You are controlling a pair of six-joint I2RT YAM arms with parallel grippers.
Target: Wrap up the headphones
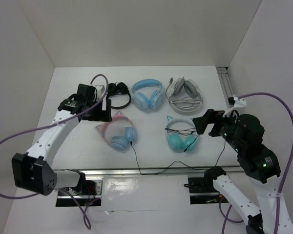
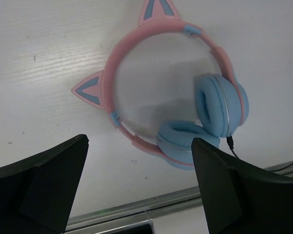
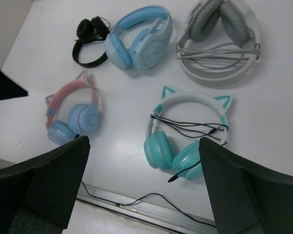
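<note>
The white table (image 1: 151,127) carries five pairs. Mine to wrap is the headphones (image 1: 118,132), left of centre in the near row, lying flat with the blue ear cups (image 2: 217,105) folded together toward the near edge. My left gripper (image 2: 139,140) hangs over this pair with its jaws spread wide and nothing between them. My right gripper (image 3: 144,140) is spread and empty too, held high over the right side of the table, above the teal cat-ear pair (image 1: 181,136), which is not my concern.

I judge this the approach, with no grasp made yet. The pink headband (image 2: 112,73) is the sturdy part, so I would have one arm pin or hold it there, clear of the soft ears, so the pair cannot slide while I wind.

The thin black cable (image 1: 136,155) leaves the cup nearest the centre of the table, runs to the near edge and trails right along the metal rail (image 1: 107,171). I cannot tell where its far end lies. My right arm is nearer that slack, so I would have it pick up the loose run well away from the cup. The jack (image 2: 230,142) at the cup is the weak spot, so I would keep each turn slack there and close my jaws squarely on so thin a cord.
</note>
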